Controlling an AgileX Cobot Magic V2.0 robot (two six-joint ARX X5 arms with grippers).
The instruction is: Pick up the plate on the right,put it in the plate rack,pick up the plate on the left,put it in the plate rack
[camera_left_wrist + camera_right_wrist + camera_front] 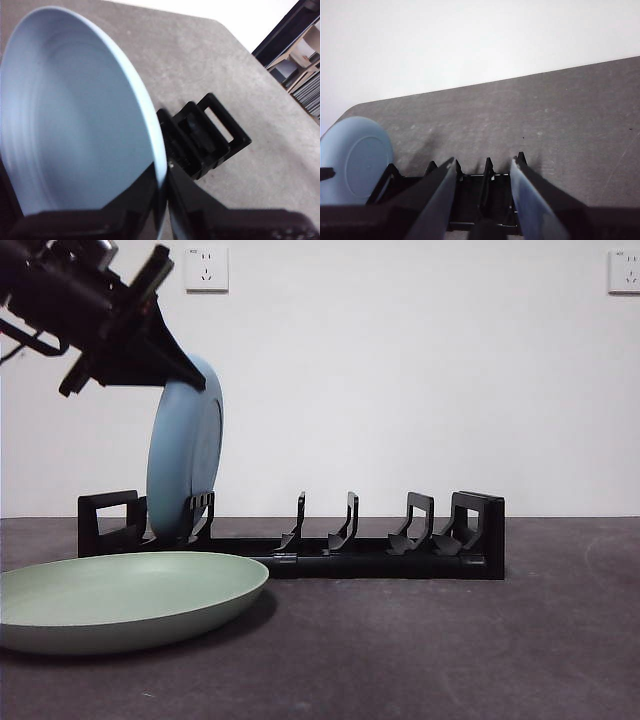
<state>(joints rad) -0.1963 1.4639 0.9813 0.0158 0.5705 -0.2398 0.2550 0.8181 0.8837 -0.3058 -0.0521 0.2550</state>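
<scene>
The left gripper (185, 375) is reaching in from the upper left of the front view and pinching the top rim of a light blue plate (183, 455), one black jaw on each face of it, as the left wrist view shows. That plate is standing almost upright, leaning a little to the right, with its lower edge sitting in the leftmost slot of the plate rack (300, 550), between the blocky looped left end and the first pair of dividers. The plate rack is lying lengthwise across the dark table (450, 640), well back from the near edge, and its other slots to the right are holding nothing. A pale green plate (120, 600) is lying flat on the table at the near left, in front of the rack's left end. The right gripper (482, 200) is held high and back from the rack, out of the front view, with its jaws spread apart and holding nothing.
</scene>
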